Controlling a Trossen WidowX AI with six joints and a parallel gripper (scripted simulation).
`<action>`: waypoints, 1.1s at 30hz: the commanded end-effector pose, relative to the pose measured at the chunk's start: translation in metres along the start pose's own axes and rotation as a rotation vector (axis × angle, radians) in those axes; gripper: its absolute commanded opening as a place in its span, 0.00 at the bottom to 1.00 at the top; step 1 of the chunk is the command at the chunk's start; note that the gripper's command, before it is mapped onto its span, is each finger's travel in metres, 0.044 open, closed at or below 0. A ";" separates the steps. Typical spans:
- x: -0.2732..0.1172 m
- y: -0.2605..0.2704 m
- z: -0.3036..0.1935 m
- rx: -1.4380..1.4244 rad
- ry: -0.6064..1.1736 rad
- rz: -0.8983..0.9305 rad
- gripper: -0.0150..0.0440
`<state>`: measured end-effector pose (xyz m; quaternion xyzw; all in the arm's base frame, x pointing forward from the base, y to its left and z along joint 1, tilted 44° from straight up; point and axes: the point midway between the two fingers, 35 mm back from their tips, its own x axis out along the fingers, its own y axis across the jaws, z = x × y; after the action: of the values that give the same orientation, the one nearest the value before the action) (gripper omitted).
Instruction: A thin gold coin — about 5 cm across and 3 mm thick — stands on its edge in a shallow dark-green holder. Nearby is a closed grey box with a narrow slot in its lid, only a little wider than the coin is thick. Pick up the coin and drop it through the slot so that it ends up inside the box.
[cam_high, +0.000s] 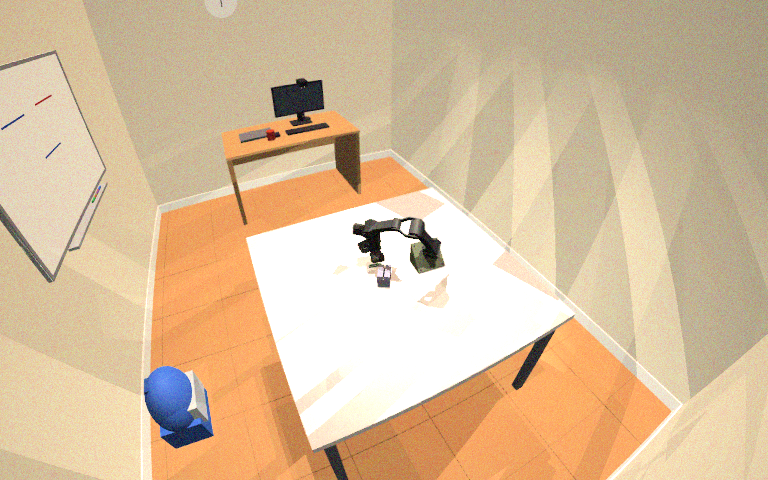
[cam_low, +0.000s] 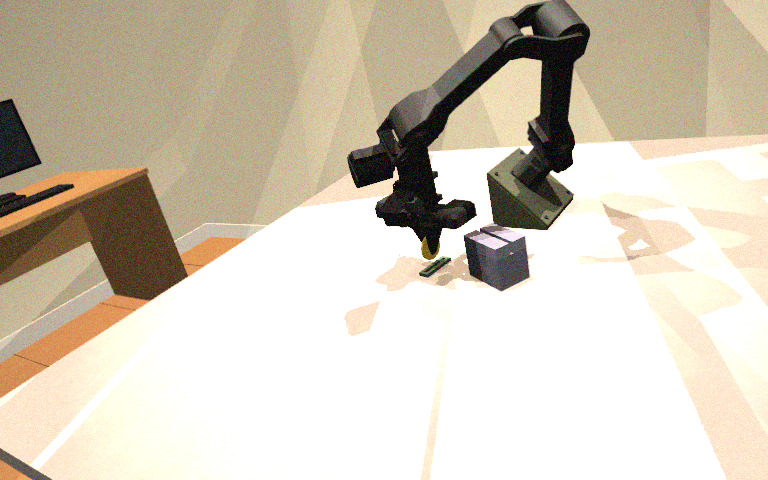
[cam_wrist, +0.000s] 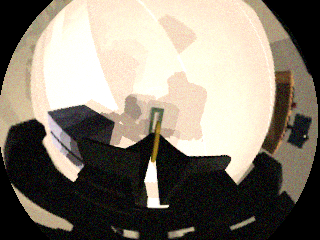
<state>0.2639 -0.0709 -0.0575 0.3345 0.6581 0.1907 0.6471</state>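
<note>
The black tool (cam_low: 430, 240) pinched the thin gold coin (cam_low: 428, 249) edge-down (above its holder), beside the slotted grey box (cam_low: 497, 257).

Coin (cam_low: 428, 248) read as yellow metal with a dull sheen, holder (cam_low: 434, 266) matt dark green, box (cam_low: 497, 257) smooth matt grey, end effector (cam_low: 429, 236) matt black like plastic, tabletop (cam_low: 339, 367) smooth bright white, side desk (cam_low: 84, 209) wood-toned.

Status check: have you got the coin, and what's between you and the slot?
Gripper shut on coin, coin edge-up, lifted off the green holder. Grey box close beside, slot uncovered. Nothing seen in the way.
</note>
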 end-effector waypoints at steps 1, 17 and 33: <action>-0.015 0.000 0.004 -0.010 -0.011 -0.011 0.25; -0.056 0.000 0.002 -0.009 -0.010 -0.012 0.25; -0.076 0.002 -0.001 -0.131 -0.009 -0.011 0.25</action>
<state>0.2581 -0.1189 -0.0050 0.3171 0.6516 0.2068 0.6573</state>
